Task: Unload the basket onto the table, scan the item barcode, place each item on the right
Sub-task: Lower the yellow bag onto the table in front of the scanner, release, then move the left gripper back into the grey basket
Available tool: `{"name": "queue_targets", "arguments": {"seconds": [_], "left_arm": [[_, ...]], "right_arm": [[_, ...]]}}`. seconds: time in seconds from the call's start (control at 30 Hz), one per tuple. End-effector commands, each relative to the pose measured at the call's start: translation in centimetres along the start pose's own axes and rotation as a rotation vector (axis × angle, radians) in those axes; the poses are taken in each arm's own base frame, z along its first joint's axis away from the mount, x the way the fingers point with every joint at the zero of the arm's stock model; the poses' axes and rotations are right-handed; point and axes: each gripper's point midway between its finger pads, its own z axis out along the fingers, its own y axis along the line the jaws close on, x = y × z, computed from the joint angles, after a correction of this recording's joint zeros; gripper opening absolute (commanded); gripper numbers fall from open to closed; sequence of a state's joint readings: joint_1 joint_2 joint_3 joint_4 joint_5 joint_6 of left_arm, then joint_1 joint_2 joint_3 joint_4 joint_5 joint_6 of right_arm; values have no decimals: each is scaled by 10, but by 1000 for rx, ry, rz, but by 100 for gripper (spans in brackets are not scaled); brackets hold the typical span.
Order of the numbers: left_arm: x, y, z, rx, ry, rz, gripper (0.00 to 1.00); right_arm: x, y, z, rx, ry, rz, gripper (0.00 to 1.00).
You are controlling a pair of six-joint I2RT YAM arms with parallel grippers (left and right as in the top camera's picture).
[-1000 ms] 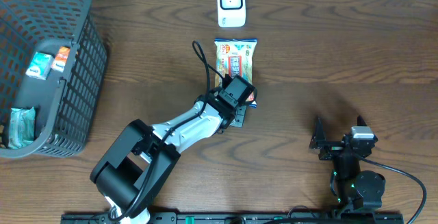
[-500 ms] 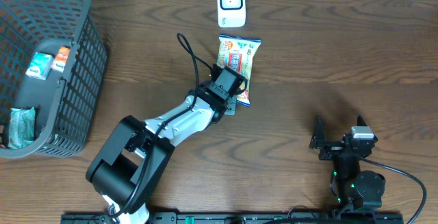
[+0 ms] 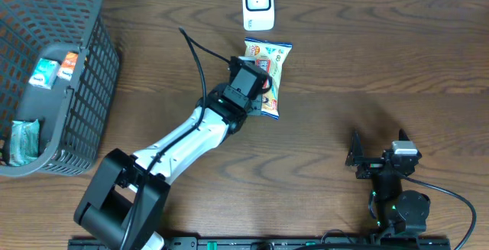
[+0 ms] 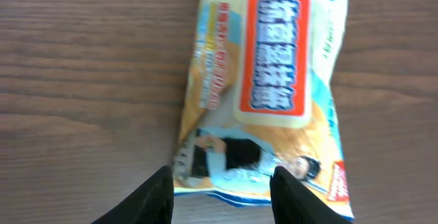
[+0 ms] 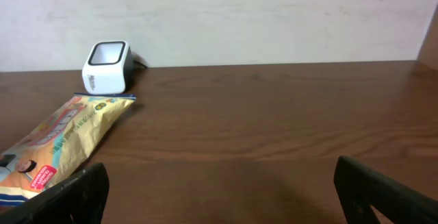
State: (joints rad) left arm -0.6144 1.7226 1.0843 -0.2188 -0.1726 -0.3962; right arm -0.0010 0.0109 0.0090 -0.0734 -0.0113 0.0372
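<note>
Holding the left gripper's [image 4: 222, 186] fingers [image 4: 154, 198] partway apart, low over the near end of the snack packet [image 4: 270, 80], with nothing clamped between them. Hanging one tip just beside the packet's edge and overlapping its printed face with the other. Not managing to tell whether either tip is touching the wrapper. Showing the packet lying flat on the wooden table [image 3: 397, 51], label side up and slightly tilted, its far end just short of the white scanner [image 3: 258, 4] standing at the table's back edge. Spanning the table diagonally with the left arm, from the front edge up to the packet. Resting the right gripper [image 5: 219, 183] well apart at the front right, fingers spread wide and gripping nothing, facing scanner and packet. Sitting at the far left: a dark mesh basket [image 3: 88, 82] with small packets [image 3: 47, 73] lying inside.
</note>
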Motion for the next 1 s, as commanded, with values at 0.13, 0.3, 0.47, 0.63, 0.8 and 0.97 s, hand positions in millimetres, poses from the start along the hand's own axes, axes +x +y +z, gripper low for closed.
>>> {"name": "queue_targets", "arguments": {"seconds": [0.13, 0.3, 0.47, 0.63, 0.8, 0.97], "left_arm": [[9, 6, 23, -10, 48, -12, 46], [34, -20, 44, 126, 147, -29, 53], [41, -19, 49, 117, 165, -30, 53], [32, -21, 41, 128, 141, -33, 53], [5, -27, 16, 164, 60, -34, 53], [-48, -23, -42, 172, -134, -49, 53]], "right_arm": [[1, -1, 0, 6, -1, 7, 99], [1, -1, 0, 6, -1, 7, 99], [1, -1, 0, 6, -1, 7, 99], [1, -1, 0, 6, -1, 7, 99], [1, -1, 0, 6, -1, 7, 99], [1, -1, 0, 6, -1, 7, 99]]}}
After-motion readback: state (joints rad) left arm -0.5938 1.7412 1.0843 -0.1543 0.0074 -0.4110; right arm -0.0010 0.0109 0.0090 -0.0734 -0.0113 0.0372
